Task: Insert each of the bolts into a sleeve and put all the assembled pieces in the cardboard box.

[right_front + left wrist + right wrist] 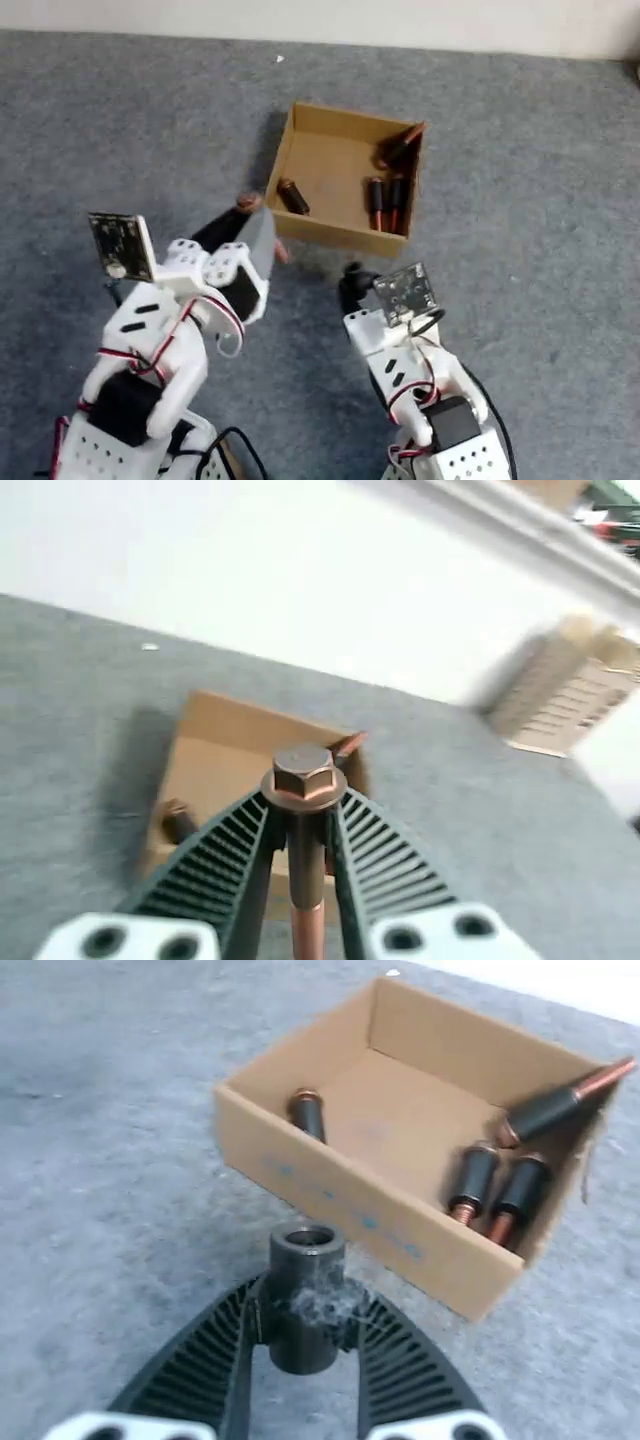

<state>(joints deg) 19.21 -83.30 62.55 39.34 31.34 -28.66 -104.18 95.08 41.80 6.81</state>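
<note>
Cardboard box is sitting open-topped on the grey carpeted table, and everything else is being placed from it. Both arms are standing on the side of the box that faces its long front wall: the left arm is angling toward the box's front left corner, while the right arm is pointing at the middle of that front wall.

The left gripper is hanging just beside that front left corner, outside the box, and its ribbed fingers are clamping a copper hex bolt by the shank just under the head (head outward, toward the box). The right gripper is hovering near the front wall, apart from it, with its fingers squeezing a black sleeve that is standing upright, its open bore facing up.

Inside the box, four assembled pieces are lying. One is resting against the left wall. Two more are lying side by side near the right wall, touching or nearly so. The fourth is leaning over the back right corner, its copper tip poking past the rim.
</note>
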